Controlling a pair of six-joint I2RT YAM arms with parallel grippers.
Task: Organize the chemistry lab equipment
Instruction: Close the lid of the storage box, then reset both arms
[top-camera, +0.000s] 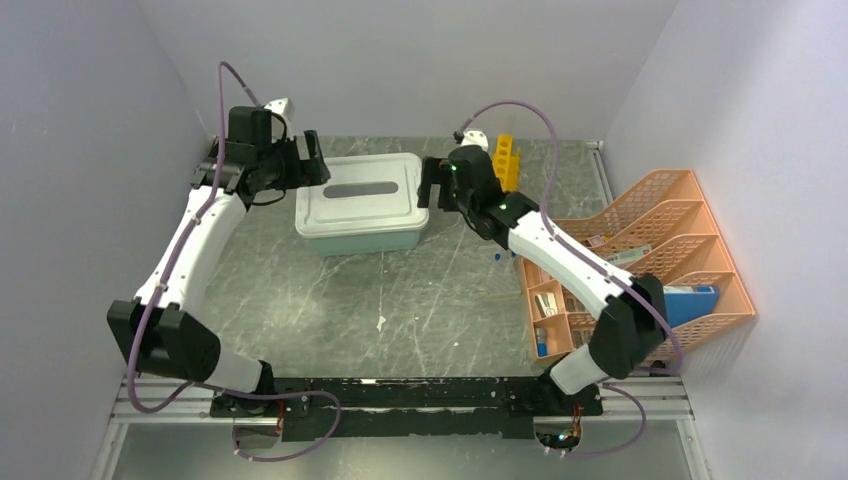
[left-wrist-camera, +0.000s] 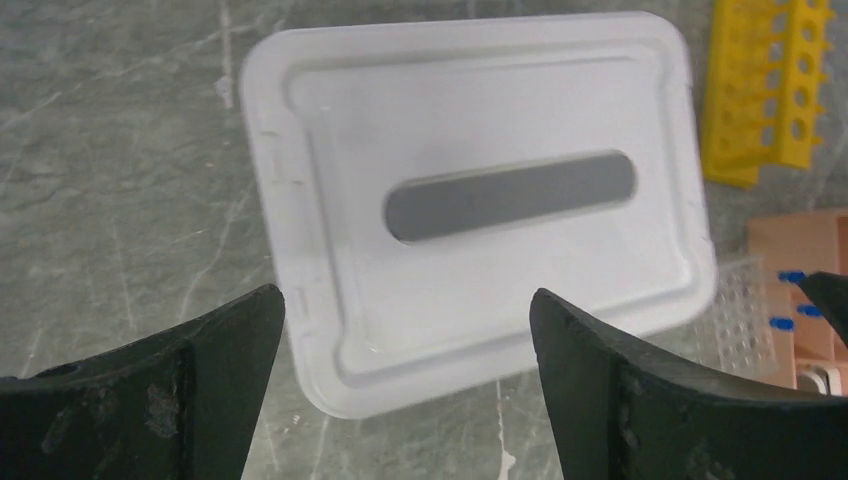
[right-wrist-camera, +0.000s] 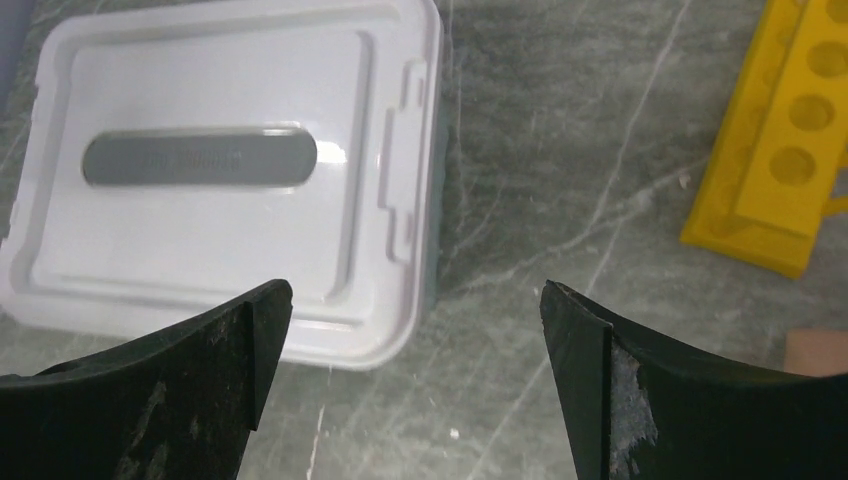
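Observation:
A yellow test-tube rack (top-camera: 507, 160) stands at the back of the table, right of the lidded tub; it also shows in the left wrist view (left-wrist-camera: 765, 90) and the right wrist view (right-wrist-camera: 780, 150). Small blue-capped tubes (left-wrist-camera: 790, 277) sit in a clear holder beside the orange organiser. My left gripper (top-camera: 312, 158) hovers at the tub's left end, open and empty (left-wrist-camera: 405, 298). My right gripper (top-camera: 430, 185) hovers at the tub's right end, also open with nothing between its fingers (right-wrist-camera: 415, 290). The ring stand, wire triangles, hose and stick are out of view.
A pale teal tub (top-camera: 365, 235) with its grey-white lid (top-camera: 360, 190) on sits between the two grippers, mid-back of the marble table. An orange mesh desk organiser (top-camera: 650, 250) holding a blue box (top-camera: 690, 300) fills the right side. Grey walls enclose the table.

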